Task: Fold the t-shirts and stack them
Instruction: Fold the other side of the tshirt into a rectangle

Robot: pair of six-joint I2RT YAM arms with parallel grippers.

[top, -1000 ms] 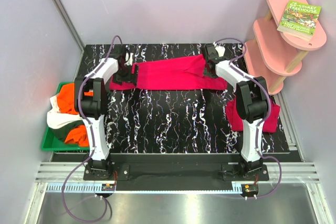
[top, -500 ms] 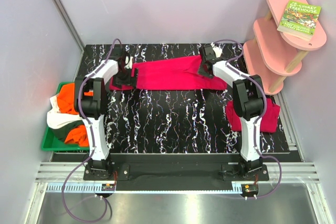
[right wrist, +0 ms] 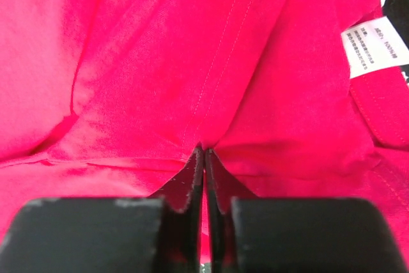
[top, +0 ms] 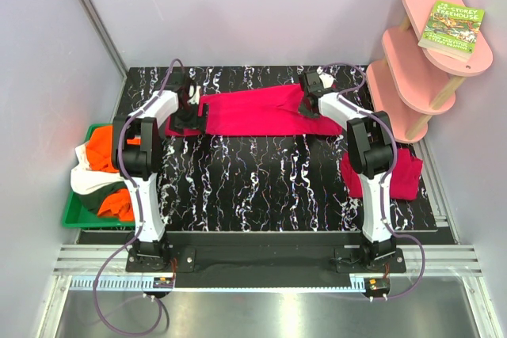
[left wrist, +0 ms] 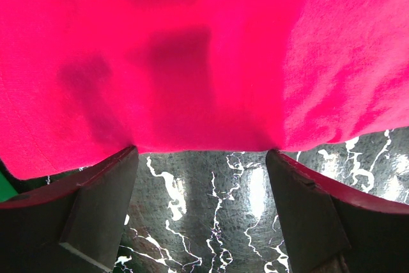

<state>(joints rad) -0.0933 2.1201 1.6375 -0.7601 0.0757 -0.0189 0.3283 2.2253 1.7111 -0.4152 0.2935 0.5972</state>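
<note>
We see the plain crimson-pink cloth t-shirt lying spread along the far part of the black white-veined bench, our right pincer clamped tight on a fold of it and our left pincer gaping wide at its opposite edge.

Crimson t-shirt, upper centre, is looking like soft matt cloth w/ fine stitch lines. Table is gleaming: glossy black, white marbling, reflecting light. Left gripper is showing matt dark plastic fingers; right gripper is showing rougher, scuffed edges. Tray, left edge, is looking like green plastic. Shelf, upper right, is looking smooth pink w/ pale wood pegs.
</note>
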